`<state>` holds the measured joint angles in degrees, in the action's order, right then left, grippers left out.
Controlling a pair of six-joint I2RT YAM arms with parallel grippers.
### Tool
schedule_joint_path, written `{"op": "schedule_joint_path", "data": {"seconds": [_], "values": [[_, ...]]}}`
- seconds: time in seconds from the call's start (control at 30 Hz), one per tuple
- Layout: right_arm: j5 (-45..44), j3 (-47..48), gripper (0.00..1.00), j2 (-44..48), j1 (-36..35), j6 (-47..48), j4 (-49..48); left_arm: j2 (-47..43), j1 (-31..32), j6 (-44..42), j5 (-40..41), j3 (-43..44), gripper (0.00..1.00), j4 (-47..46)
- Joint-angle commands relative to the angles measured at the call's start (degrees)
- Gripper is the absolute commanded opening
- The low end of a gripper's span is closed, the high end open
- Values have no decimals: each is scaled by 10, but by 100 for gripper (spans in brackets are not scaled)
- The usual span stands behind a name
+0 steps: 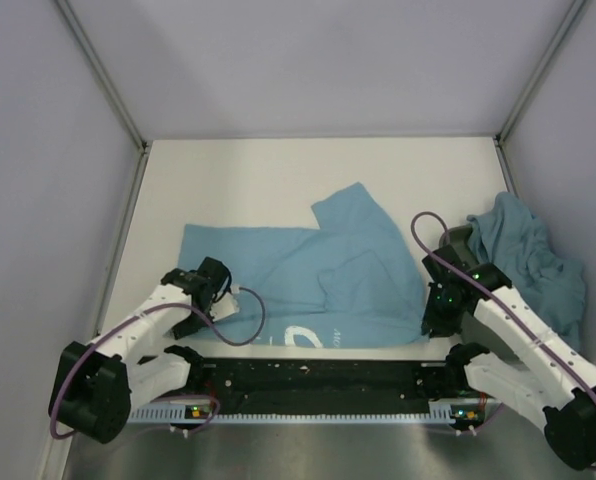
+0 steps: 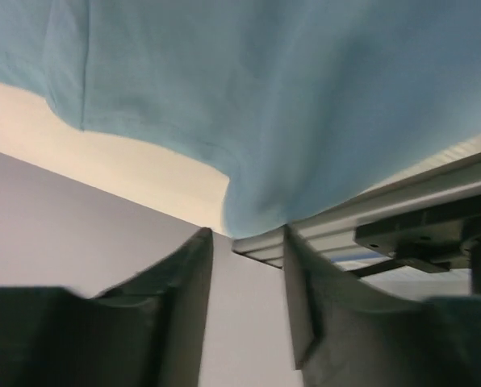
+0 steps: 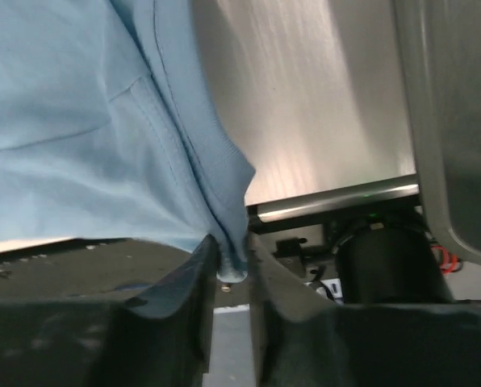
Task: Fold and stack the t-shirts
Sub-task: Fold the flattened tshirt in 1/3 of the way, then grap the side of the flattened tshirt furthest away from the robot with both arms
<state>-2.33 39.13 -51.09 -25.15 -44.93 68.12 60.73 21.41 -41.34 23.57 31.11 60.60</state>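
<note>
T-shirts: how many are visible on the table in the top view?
2. One spread t-shirt lies in the middle of the table; a crumpled heap sits at the right edge and may hide more shirts.

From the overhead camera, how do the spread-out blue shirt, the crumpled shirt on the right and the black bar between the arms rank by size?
1. spread t-shirt, clearly largest.
2-3. crumpled t-shirt and black bar: too close to rank; one is bulky and partly hidden by the right arm, the other long and thin.
</note>
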Motion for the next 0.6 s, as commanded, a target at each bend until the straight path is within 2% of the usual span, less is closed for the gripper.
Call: {"op": "schedule_joint_path", "data": {"seconds": [0.0, 0.03, 0.07, 0.17, 0.3, 0.37, 0.43, 0.57], "values": [[-4, 24, 29, -7, -6, 9, 54, -6, -2, 0, -17, 25, 72, 49], [-4, 30, 34, -8, -6, 12, 61, -5, -2, -6, -23, 32, 81, 52], [-7, 42, 38, -9, -6, 19, 71, -3, -2, -13, -36, 44, 82, 53], [-37, 114, 42, -15, -6, 33, 88, 10, -8, -26, -72, 108, 84, 45], [-47, 224, 47, -60, -7, 104, 35, 46, -42, -32, -112, 206, 84, 0], [-27, 297, 48, -113, -6, 161, -4, 77, -72, -22, -124, 254, 85, -42], [-2, 370, 52, -190, -6, 234, -57, 121, -113, 1, -153, 310, 85, -68], [-14, 520, 55, -355, 1, 323, -129, 233, -210, 85, -222, 443, 83, -98]]}}
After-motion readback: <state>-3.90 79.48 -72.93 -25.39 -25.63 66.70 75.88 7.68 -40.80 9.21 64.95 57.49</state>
